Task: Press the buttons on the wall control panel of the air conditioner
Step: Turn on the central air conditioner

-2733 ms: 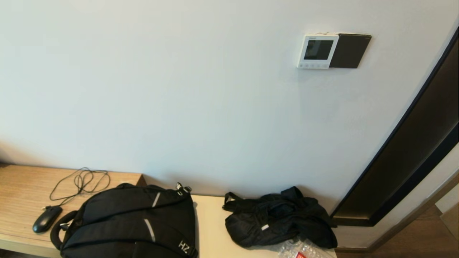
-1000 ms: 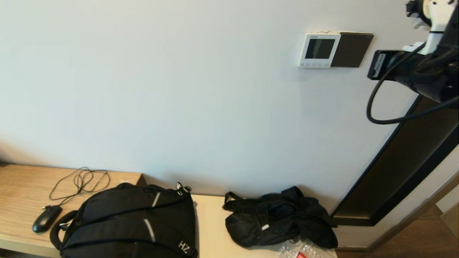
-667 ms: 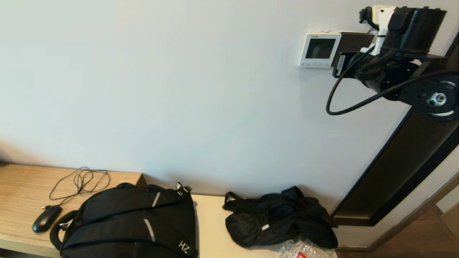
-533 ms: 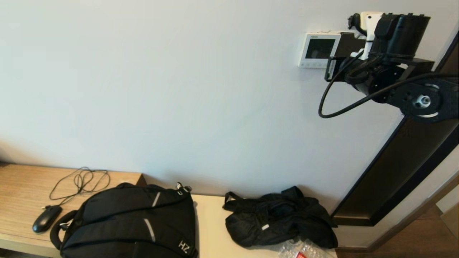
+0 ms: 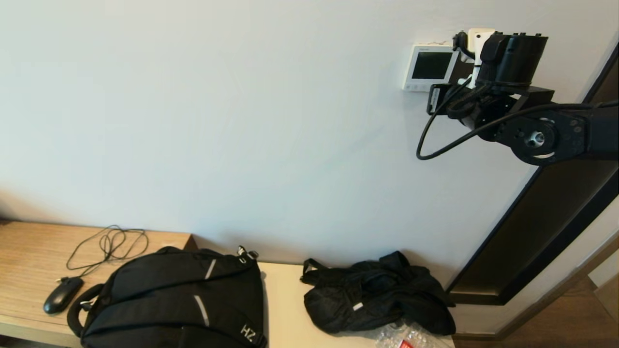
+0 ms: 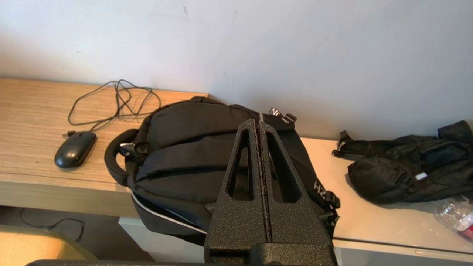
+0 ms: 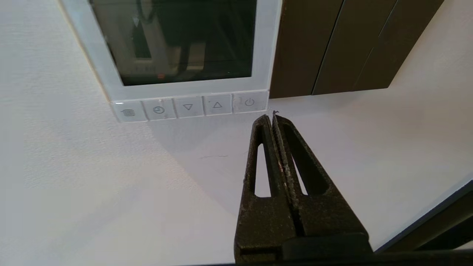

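We judge step: approach. Right gripper (image 7: 272, 115) pressed together, tip just below power button (image 7: 249, 102), rightmost on wall panel (image 7: 184, 88). Next: we nudge tip up onto button, push. Left gripper (image 6: 258, 123) closed above desk (image 6: 33, 111), idle.

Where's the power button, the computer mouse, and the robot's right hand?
power button (image 7: 249, 102), right wrist view, on the round power symbol.
computer mouse (image 5: 63, 295), head view, middle of its black top.
right hand (image 7: 272, 117), right wrist view, at its shut fingertips below the button.
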Robot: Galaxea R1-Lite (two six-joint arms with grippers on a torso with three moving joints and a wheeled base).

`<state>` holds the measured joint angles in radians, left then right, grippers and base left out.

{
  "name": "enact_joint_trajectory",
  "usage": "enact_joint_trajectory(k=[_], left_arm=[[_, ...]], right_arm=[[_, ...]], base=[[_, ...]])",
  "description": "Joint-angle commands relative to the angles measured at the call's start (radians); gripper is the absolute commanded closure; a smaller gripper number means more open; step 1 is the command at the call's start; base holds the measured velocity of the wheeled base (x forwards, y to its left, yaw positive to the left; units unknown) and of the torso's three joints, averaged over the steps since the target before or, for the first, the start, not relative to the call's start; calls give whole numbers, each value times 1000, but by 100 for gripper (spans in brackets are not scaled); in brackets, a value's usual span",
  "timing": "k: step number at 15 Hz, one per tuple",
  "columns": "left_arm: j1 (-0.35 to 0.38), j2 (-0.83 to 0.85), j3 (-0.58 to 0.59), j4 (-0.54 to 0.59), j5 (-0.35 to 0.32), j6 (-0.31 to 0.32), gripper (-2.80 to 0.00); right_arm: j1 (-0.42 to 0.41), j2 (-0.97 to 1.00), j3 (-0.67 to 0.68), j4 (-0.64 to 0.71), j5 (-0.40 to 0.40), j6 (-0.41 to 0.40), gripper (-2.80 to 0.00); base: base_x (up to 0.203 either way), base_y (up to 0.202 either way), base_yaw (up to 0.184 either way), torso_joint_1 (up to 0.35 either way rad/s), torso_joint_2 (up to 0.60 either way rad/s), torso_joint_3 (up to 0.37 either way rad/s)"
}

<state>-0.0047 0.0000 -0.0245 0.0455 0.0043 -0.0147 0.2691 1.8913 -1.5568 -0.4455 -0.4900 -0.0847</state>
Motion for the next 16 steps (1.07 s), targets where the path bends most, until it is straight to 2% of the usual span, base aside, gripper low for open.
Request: enact_joint_trajectory(k=[1, 9, 16], left_arm=[[0, -2, 0, -1, 0, -1, 0], [0, -2, 0, -3, 0, -1, 0], [0, -2, 0, -3, 0, -1, 0]], right_arm=[[-1, 14, -15, -2, -1, -5, 0], [-2, 68, -94, -2, 1, -13, 0], [-10, 77, -78, -14, 1, -12, 0]], base=[[0, 0, 0, 0, 0, 0], [0, 0, 0, 0, 0, 0], [0, 0, 0, 0, 0, 0]])
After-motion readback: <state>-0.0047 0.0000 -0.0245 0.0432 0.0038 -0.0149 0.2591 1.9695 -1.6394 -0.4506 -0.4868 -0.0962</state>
